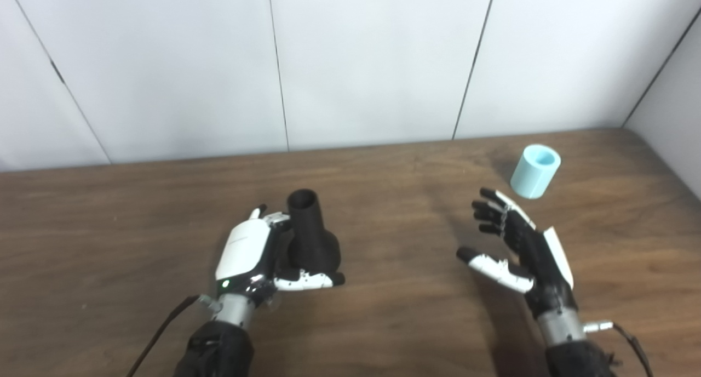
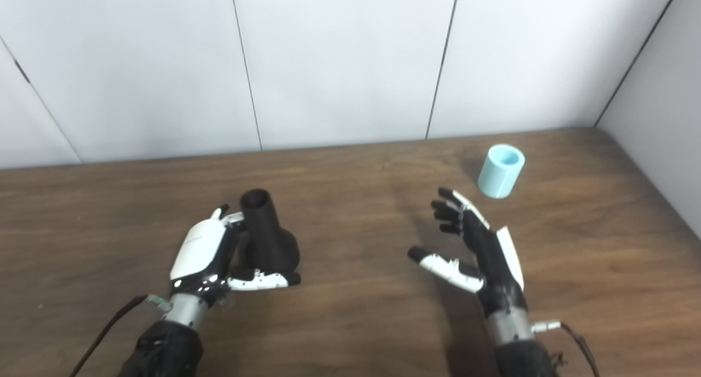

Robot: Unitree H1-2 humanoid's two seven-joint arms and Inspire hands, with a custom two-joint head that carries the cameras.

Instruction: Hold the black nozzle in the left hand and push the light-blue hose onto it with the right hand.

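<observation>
Hiding left hand (image 1: 246,251) fingers: black nozzle (image 1: 311,232), grip unclear | right hand (image 1: 517,251) fingers spread, empty

Black nozzle (image 1: 311,232) upright on table (image 1: 109,229), cupped by left hand (image 1: 257,251). Right hand (image 1: 515,245) spread, empty. Light-blue hose (image 1: 535,171) at its one o'clock, apart.

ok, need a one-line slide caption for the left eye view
Left hand cups the upright black nozzle on the table; the open right hand hovers short of the light-blue hose.

White-backed hands (image 1: 243,248), black fingers (image 1: 490,212), dark sleeves (image 1: 219,349)
</observation>
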